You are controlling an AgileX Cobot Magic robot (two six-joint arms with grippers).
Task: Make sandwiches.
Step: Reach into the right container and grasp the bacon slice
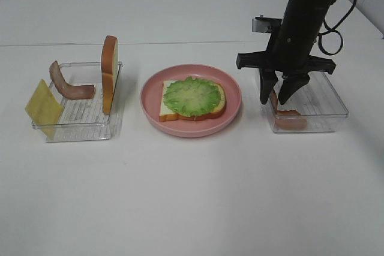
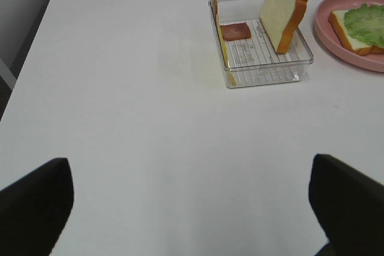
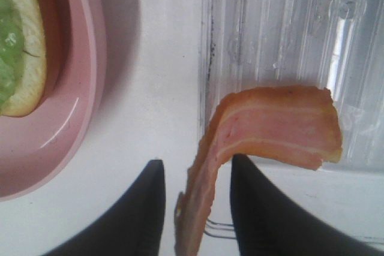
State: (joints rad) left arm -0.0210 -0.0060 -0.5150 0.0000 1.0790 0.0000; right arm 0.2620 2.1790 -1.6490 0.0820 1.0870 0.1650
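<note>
Exterior high view gives you a white tabletop (image 1: pixel 180 208) with three things in a row across its middle. Your right arm (image 1: pixel 303 22), black, comes down over the right side of the tabletop from the far edge.

The pink plate (image 1: pixel 150 97) sits at the centre of the tabletop. On it lies the started sandwich: a flat bread slice (image 1: pixel 172 111) with a round lettuce leaf (image 1: pixel 193 95) on top and nothing over the leaf.

Toward the left edge stands the left clear tray (image 1: pixel 78 131), and toward the right edge the right clear tray (image 1: pixel 333 103). Both stand apart from the plate.

In the left tray an upright bread slice (image 1: pixel 109 73) stands on edge against the wall nearest the plate. A yellow cheese square (image 1: pixel 43 107) leans at the wall on the side of the left edge. A curled bacon strip (image 1: pixel 66 85) lies between them.

In the right tray a second bacon strip (image 3: pixel 282 124) lies partly on the floor, and its other end runs between the fingers of your right gripper (image 1: pixel 274 97). In the right wrist view the jaws stand a little apart, one on each side of that strip. A thin gap shows on each side, so they are not pinching it.

In the left wrist view your left gripper (image 2: pixel 189 166) hangs over bare tabletop, well apart from the left tray. Its jaws are spread wide with nothing between them.
</note>
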